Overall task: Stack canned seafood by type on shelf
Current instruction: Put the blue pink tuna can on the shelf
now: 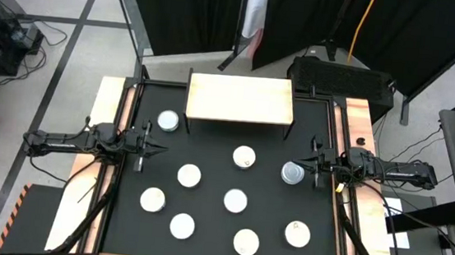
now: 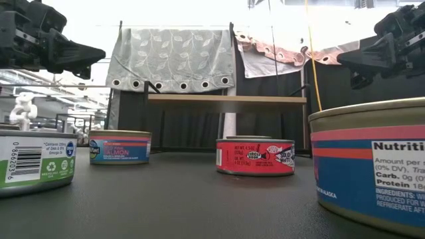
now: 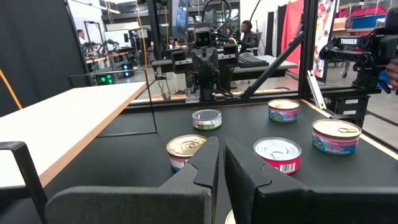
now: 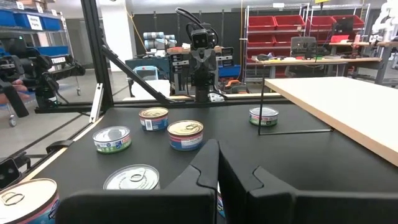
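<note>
Nine tins [image 1: 189, 174] on table, possibly more hidden; one shelf [image 1: 240, 99].

Tins [image 1: 189, 175]: metal, lids silvery and lightly reflective, several lids gold-toned [image 3: 186, 145]; side labels glossy printed paper, red [image 2: 255, 157], blue [image 2: 120, 147], green-white [image 2: 36, 161]. Shelf [image 1: 240, 99]: light wood top, smooth matt finish; thin dark legs. Tabletop [image 1: 217, 151]: black, matt, faintly textured. Left gripper fingers [image 3: 245, 180]: dark matt plastic. Backdrop curtain [image 2: 174, 60]: patterned grey cloth.

Silvery- and gold-lidded tins [image 1: 189, 175] on black table [image 1: 217, 151]; light wood shelf [image 1: 240, 100].
</note>
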Robot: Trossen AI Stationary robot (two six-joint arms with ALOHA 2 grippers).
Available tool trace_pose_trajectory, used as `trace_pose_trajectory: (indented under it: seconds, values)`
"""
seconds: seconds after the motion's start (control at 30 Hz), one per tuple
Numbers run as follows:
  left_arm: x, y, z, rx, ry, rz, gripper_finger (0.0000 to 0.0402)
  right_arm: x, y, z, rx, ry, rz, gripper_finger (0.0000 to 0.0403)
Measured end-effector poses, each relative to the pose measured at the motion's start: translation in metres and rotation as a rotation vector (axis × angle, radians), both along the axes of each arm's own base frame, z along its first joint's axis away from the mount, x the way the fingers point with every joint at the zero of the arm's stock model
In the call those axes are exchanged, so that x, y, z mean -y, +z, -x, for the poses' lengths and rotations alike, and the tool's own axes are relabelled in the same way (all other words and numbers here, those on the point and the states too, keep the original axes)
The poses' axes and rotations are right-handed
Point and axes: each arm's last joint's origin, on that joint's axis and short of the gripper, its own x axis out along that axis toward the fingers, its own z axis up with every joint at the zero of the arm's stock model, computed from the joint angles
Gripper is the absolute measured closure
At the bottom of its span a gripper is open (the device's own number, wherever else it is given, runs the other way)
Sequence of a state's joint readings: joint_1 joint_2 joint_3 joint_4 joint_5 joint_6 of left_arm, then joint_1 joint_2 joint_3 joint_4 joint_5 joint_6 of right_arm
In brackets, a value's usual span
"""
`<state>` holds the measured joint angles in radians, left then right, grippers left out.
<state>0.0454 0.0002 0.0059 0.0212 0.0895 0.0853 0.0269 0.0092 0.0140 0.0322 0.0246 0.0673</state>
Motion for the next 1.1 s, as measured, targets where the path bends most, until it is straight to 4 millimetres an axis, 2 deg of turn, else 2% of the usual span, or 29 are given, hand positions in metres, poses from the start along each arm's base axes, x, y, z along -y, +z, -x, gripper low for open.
trace_pose_trajectory:
  seconds: [0.47,0.57,0.63,0.73,0.9,1.03,1.1]
  values:
    - [0.0,0.0,0.0,0.0,0.0,0.0,0.0372,0.0,0.0,0.0,0.001,0.006,-0.073,0.0403]
    - [0.0,0.0,0.0,0.0,0.0,0.0,0.0372,0.0,0.009,0.002,0.023,0.008,-0.077,0.0403]
    - [0.0,0.0,0.0,0.0,0.0,0.0,0.0372,0.0,0.028,0.006,0.074,0.01,-0.091,0.0403]
    - [0.0,0.0,0.0,0.0,0.0,0.0,0.0372,0.0,0.067,0.016,0.116,0.012,-0.087,0.0403]
    - [0.0,0.0,0.0,0.0,0.0,0.0,0.0372,0.001,0.147,0.031,0.094,-0.001,-0.043,0.0403]
    - [0.0,0.0,0.0,0.0,0.0,0.0,0.0372,0.001,0.208,0.028,0.046,-0.004,-0.011,0.0403]
    - [0.0,0.0,0.0,0.0,0.0,0.0,0.0372,0.001,0.232,0.021,0.034,-0.004,0.003,0.0403]
